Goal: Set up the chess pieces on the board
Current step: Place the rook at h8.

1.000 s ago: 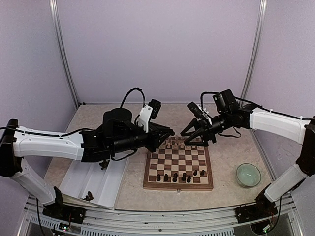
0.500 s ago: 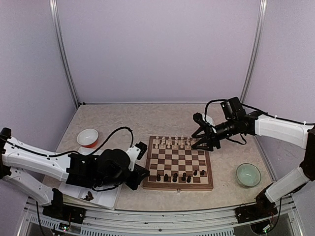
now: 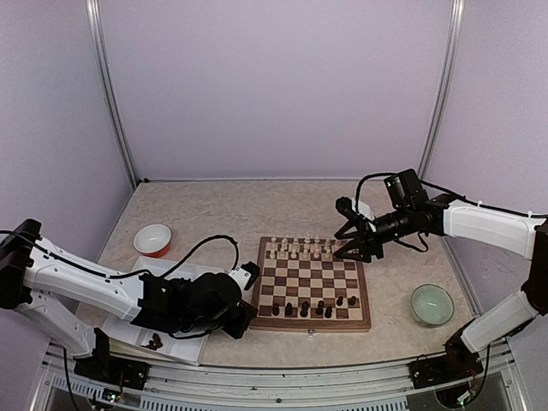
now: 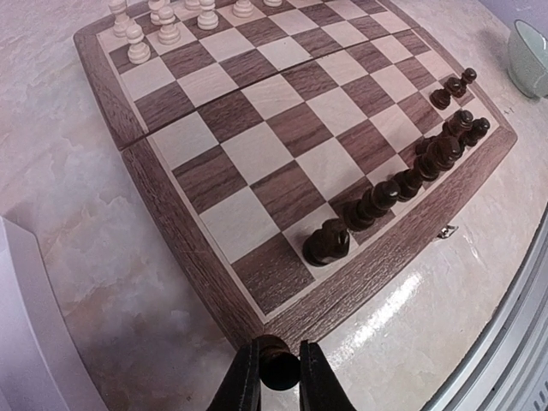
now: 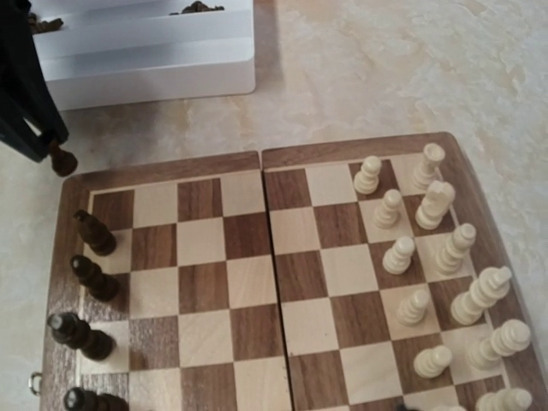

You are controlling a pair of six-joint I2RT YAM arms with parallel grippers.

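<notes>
The board (image 3: 311, 282) lies mid-table. Several dark chess pieces (image 3: 304, 308) stand along its near edge, seen as a row (image 4: 377, 199) in the left wrist view and at the left edge (image 5: 92, 231) in the right wrist view. My left gripper (image 3: 248, 310) hovers at the board's near-left corner, shut on one dark piece (image 4: 278, 372); that piece (image 5: 62, 160) also shows beside the corner in the right wrist view. My right gripper (image 3: 353, 247) hangs open over the far-right corner, holding nothing; its fingers lie outside its own view.
Cream-white pieces (image 3: 295, 250) fill the far rows (image 5: 428, 257). A white divided tray (image 3: 128, 330) left of the board holds a few dark pieces (image 3: 154, 342). A red bowl (image 3: 152, 239) sits behind it, and a green bowl (image 3: 431, 304) right of the board.
My left arm swung back from the board's far side over the tray, then edged to the near-left corner with a dark piece. My right arm drew back right, then stayed still.
</notes>
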